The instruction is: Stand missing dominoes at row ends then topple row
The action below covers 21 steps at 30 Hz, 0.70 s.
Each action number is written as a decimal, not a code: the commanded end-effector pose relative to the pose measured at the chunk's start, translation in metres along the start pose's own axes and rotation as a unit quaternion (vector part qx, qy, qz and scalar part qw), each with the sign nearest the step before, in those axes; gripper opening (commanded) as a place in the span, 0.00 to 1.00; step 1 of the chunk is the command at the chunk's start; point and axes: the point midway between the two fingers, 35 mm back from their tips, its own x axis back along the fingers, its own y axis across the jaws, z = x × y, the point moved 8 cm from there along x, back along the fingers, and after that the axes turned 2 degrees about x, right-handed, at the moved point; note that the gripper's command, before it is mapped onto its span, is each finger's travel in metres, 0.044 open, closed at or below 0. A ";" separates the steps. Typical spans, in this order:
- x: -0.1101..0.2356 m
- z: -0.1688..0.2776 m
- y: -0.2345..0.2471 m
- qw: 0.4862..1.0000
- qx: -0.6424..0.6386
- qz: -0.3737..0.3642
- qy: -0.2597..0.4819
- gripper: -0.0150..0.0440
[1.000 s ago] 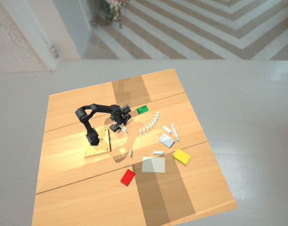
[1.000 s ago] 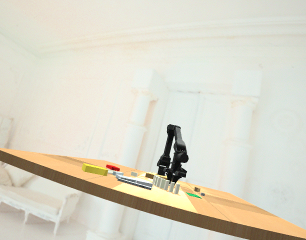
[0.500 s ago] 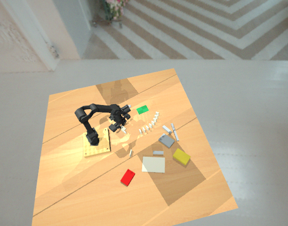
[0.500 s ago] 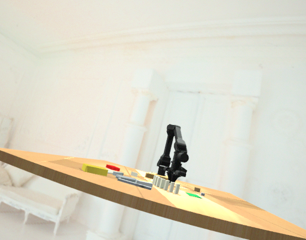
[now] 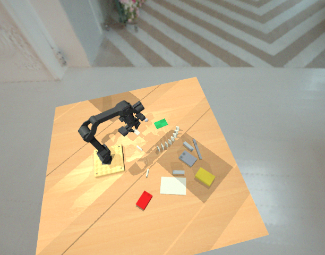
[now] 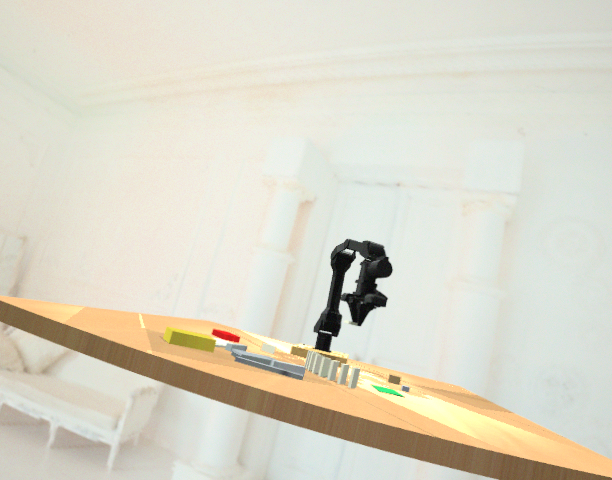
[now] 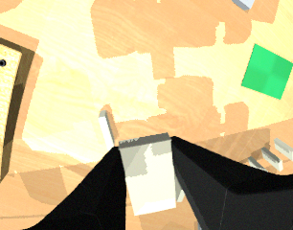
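My gripper [image 5: 135, 131] [image 6: 354, 321] [image 7: 146, 149] is shut on a white domino [image 5: 137, 132] [image 7: 148, 179] and holds it well above the wooden table [image 5: 102, 219]. A row of several standing white dominoes [image 5: 168, 139] [image 6: 329, 367] [image 7: 275, 153] runs diagonally to the right of the gripper. One loose domino [image 5: 139, 148] [image 7: 106, 126] lies flat on the table below the gripper, near the row's near end. Another loose domino [image 5: 147, 172] lies flat further toward the front.
A green tile [image 5: 160, 123] [image 6: 386, 390] [image 7: 267, 71] lies beyond the row's far end, with a small pale block [image 5: 146, 119] beside it. Grey blocks [image 5: 187, 158], a yellow block [image 5: 204, 176] [image 6: 189, 338], a white sheet [image 5: 173, 185] and a red block [image 5: 144, 200] lie right and front. The arm's base plate [image 5: 116, 167] is at the left.
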 end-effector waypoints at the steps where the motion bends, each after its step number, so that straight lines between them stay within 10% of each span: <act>1: 0.009 -0.001 0.000 1.000 -0.007 -0.003 -0.003 0.44; 11: 0.011 -0.005 -0.024 0.916 -0.401 -0.003 -0.002 0.44; 21: 0.011 -0.011 -0.053 0.629 -0.777 -0.004 -0.001 0.44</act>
